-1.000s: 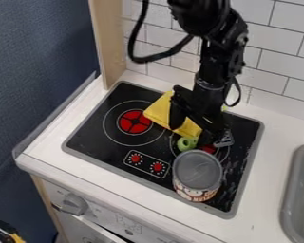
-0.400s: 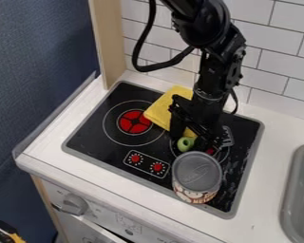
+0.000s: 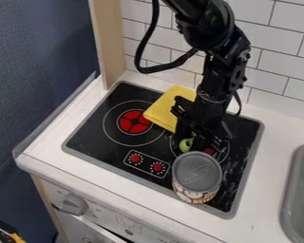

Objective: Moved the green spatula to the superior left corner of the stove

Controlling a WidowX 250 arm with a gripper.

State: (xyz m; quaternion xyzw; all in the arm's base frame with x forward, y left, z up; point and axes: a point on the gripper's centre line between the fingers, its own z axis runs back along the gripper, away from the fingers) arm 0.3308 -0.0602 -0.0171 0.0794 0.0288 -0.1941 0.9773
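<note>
A toy kitchen, shown by its stove (image 3: 91, 137), gray sink (image 3: 289, 201) and tiled wall (image 3: 274, 57).

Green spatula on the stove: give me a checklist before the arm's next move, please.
1. Green spatula visible beside the end effector: ok, partly hidden.
2. Spatula securely held: cannot tell.
3. Spatula at the stove's upper left corner: not ok, it's by the right-hand burner.
4. Path to that corner free: not ok, the yellow cloth seems to lie across the direct way.
5. Can upright: ok.
6. Room between can and spatula: not ok, looks tight.
</note>
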